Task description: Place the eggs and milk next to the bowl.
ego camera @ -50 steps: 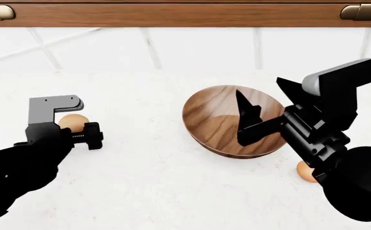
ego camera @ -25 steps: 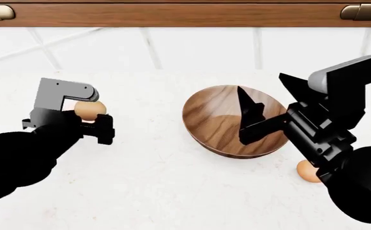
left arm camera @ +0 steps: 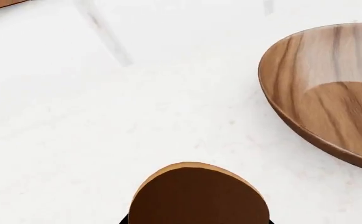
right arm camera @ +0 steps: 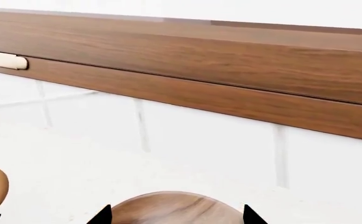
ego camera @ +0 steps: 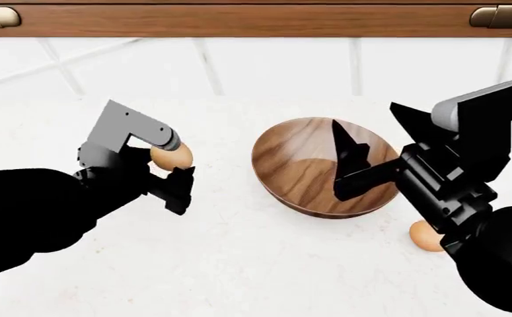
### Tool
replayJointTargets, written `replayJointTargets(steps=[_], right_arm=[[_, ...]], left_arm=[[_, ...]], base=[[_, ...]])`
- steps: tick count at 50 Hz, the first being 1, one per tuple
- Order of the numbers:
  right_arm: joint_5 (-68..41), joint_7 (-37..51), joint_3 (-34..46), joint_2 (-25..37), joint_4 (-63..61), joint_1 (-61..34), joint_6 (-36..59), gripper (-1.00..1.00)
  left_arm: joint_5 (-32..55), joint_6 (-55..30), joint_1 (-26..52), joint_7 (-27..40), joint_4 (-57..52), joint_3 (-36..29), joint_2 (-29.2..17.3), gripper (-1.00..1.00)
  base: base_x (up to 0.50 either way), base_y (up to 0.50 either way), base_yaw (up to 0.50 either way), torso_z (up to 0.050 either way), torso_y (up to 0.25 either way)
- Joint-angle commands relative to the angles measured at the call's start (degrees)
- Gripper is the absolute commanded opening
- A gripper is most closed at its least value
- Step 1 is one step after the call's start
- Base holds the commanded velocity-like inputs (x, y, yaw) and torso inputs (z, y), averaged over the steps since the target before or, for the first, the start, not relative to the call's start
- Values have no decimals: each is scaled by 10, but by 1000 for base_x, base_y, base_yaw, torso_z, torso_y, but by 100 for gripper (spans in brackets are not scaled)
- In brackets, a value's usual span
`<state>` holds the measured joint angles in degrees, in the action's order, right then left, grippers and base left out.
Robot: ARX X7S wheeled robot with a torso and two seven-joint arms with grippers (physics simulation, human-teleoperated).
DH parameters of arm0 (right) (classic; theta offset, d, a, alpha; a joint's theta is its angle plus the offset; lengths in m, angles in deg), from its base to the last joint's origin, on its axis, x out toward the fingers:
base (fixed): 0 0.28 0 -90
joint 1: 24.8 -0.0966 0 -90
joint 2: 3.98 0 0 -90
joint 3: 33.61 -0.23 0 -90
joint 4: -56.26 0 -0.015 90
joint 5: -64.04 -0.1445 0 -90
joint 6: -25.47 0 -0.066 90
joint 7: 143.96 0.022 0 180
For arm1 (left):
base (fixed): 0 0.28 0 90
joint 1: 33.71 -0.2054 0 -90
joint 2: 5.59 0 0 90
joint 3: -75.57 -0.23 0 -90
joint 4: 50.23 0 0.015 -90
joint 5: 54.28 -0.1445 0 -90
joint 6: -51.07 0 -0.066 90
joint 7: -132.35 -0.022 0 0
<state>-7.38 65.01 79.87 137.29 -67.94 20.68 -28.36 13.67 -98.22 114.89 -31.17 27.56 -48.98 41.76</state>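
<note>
Your left gripper clamped an egg at the bowl's nine o'clock; your right gripper gaped wide, empty, above it.

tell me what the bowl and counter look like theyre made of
Bowl: looks like wood with a glossy finish, shown by darker grain streaks and a soft sheen inside.
Counter: probably polished white stone or marble-like material, with faint pale speckling and no grain; the render leaves it open.

The left gripper is raised and clamped on an egg. The right gripper hovers with jaws spread wide.
</note>
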Motion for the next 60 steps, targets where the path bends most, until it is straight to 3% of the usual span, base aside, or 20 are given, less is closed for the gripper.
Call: replayJointTargets(steps=[1, 25, 60], right_arm=[[-3, 4, -2, 3, -3, 0, 0, 100], [0, 2, -2, 2, -1, 2, -2, 100], [2, 3, -1, 4, -4, 7, -5, 100]], left_arm=[[-26, 11, 18, -54, 23, -35, 29, -100], [-67, 50, 5, -123, 96, -79, 78, -100], [-76, 73, -23, -155, 147, -99, 96, -100]], base=[[0, 0, 0, 0, 0], [0, 0, 0, 0, 0], [0, 0, 0, 0, 0]])
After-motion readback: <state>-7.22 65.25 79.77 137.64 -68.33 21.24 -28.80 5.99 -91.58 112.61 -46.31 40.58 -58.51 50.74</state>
